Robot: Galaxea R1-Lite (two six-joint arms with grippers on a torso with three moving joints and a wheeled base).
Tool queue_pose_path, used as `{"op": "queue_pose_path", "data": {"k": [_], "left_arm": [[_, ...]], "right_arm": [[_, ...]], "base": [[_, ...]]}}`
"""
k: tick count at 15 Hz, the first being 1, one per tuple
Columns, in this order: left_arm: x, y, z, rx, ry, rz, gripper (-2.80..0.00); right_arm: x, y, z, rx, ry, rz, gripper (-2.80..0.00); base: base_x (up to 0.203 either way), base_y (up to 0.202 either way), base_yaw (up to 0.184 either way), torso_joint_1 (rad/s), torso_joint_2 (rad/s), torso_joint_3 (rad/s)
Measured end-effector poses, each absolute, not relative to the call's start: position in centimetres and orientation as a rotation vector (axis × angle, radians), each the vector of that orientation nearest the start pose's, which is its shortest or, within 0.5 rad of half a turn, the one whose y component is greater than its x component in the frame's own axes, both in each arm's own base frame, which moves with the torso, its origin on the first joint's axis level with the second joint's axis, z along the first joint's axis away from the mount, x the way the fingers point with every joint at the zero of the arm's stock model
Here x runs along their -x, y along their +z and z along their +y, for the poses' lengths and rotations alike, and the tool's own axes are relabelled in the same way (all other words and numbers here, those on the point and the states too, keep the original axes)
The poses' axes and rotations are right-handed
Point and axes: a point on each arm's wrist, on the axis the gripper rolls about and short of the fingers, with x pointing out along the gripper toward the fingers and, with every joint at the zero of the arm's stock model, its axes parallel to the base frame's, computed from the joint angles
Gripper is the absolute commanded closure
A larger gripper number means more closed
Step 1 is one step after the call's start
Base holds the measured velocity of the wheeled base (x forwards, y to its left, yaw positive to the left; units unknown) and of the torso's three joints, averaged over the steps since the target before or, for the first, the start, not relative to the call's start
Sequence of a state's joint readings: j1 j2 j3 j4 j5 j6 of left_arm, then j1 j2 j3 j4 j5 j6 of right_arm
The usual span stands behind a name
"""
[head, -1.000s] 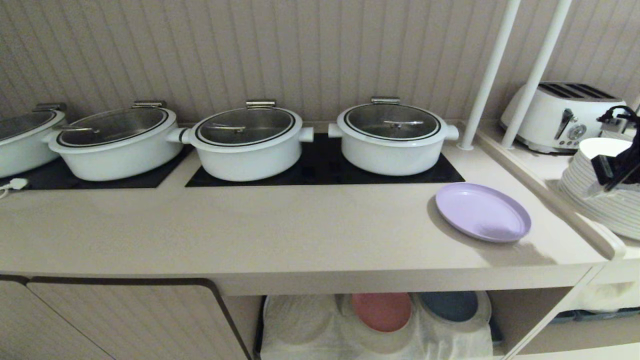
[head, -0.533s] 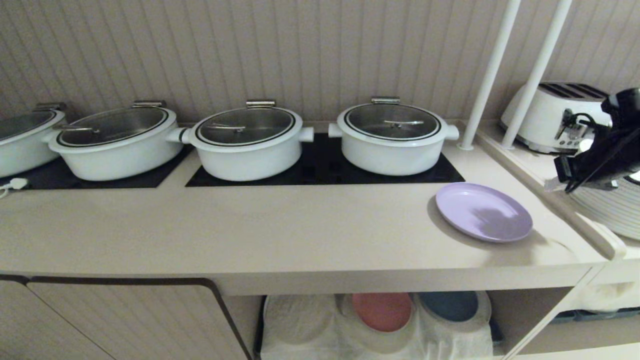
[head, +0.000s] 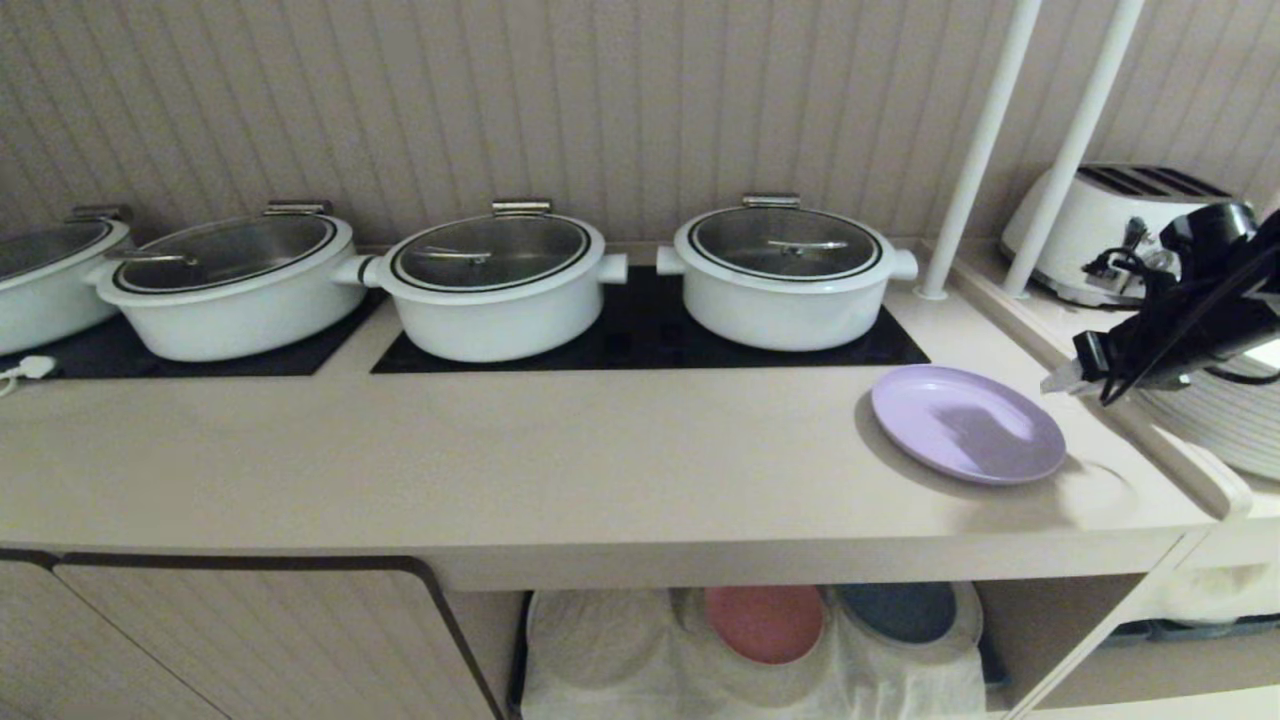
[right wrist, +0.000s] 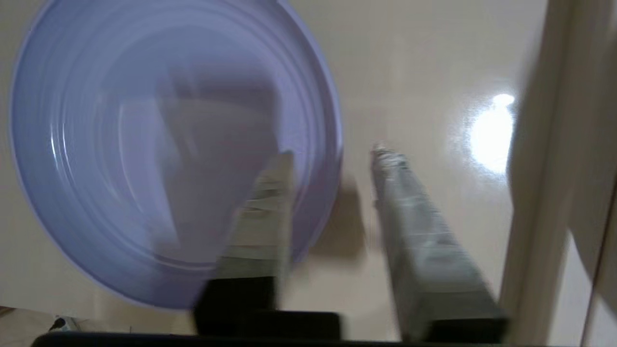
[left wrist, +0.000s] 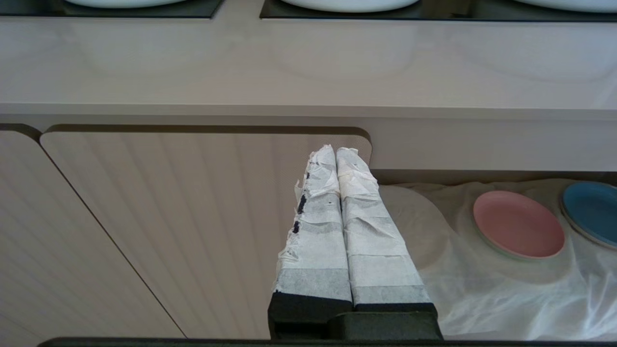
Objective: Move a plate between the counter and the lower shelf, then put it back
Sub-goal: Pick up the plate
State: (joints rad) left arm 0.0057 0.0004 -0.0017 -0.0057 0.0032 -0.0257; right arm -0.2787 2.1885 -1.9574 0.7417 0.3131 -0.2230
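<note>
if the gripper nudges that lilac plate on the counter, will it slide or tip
The round, shallow lilac plastic plate lies flat on the smooth, glossy beige counter, so it would probably slide, not tip. It looks thin and rigid, likely light. Its low raised rim offers a small edge for gripping.

White pots (head: 497,285), toaster (head: 1105,225), pink plate (head: 764,622)

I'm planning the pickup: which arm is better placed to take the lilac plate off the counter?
The right. Its hand hangs open just above the round lilac plastic plate on the beige counter, one finger over the rim. The left hand sits shut, low before the cabinet door.
</note>
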Motion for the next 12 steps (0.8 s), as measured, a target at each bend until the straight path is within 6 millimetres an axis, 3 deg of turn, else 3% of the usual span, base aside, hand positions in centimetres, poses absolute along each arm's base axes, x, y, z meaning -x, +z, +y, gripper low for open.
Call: {"op": "queue_pose_path", "data": {"k": [12], "left_arm": [[2.3,7.7,0.0,0.025,0.008,-0.007,0.0]], "right_arm": [[-41.2,18.2,-10.5,-0.033,0.16,0.933,-2.8]], "base": [[0.0,0.0,0.0,0.0,0.0,0.0]]}}
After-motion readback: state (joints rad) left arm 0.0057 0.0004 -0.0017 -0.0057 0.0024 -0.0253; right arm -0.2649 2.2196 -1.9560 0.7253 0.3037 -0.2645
